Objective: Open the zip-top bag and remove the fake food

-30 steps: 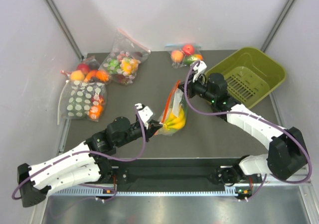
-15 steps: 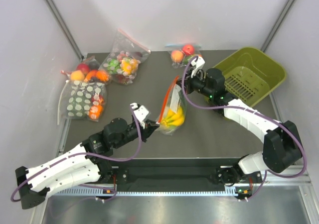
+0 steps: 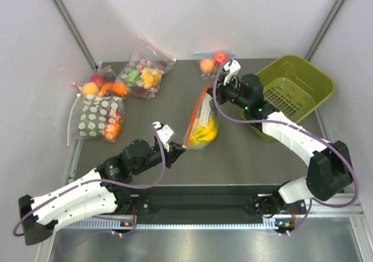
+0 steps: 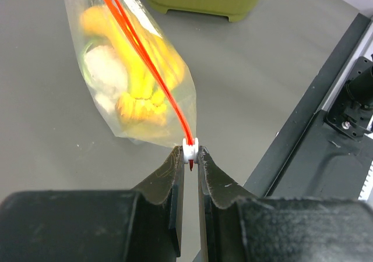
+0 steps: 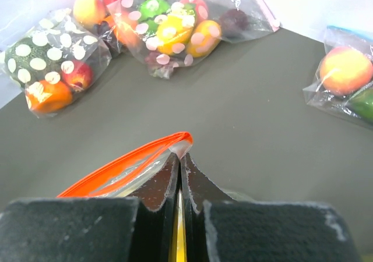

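Observation:
The clear zip-top bag [image 3: 204,115] hangs stretched between my two grippers over the middle of the table. Its red-orange zip strip [image 3: 197,113] runs taut along the top. My left gripper [image 3: 179,148] is shut on the white zip slider [image 4: 190,147] at the near end. At the far end, my right gripper [image 3: 210,92] is shut on the bag's corner [image 5: 187,148] beside the strip [image 5: 125,159], whose two tracks stand apart there. Inside the bag [image 4: 125,108] lie the fake food: yellow bananas [image 4: 148,78] and a pale lettuce head [image 4: 106,70].
A green basket [image 3: 291,87] stands at the right, close behind my right arm. A white-dotted bag [image 3: 99,116], a bag of fruit [image 3: 102,84] and a bag of multicolour pieces [image 3: 143,73] lie at the far left. A small fruit bag [image 3: 211,63] lies at the back.
My right gripper has moved farther back with the bag's corner, and my left gripper has drawn back to the left. The bag is lifted and its zip strip is pulled straighter.

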You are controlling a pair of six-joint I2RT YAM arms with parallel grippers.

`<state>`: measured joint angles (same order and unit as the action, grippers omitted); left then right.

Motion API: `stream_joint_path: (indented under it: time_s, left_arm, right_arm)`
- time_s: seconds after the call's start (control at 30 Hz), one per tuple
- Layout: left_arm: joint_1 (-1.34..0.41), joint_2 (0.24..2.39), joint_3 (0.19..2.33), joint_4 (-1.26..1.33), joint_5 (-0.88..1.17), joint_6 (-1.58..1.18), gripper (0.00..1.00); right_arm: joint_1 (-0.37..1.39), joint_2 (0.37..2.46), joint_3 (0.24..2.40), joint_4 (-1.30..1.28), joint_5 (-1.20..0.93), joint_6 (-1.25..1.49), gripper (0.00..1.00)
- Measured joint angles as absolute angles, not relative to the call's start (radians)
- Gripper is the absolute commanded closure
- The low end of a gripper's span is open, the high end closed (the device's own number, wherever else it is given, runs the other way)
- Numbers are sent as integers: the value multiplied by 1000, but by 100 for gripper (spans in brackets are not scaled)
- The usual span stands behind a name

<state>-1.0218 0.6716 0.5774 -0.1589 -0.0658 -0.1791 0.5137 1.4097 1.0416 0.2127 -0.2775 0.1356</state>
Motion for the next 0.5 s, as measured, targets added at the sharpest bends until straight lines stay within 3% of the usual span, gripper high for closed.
stream_joint_path:
  time_s: [0.27,0.37,0.43,0.47,0.5]
  left_arm:
    - [-1022,657,574,-155,-68,-185,100]
    - [-1022,657,573,-155,-54,-187,100]
    - [-1025,662,572,-155,-27,-189,100]
    - [-1026,666,572,-154,-15,-189,100]
    - [-1028,672,572,-150,-6,-189,100]
  right_arm:
    - [514,1431,1076,162,-282,136,96]
    - [514,1423,1076,152,-271,140,66]
    - [514,1404,1075,136,-244,139,36]
    - [514,1391,1075,127,-229,142,32]
    - [514,1371,1073,117,-215,139,22]
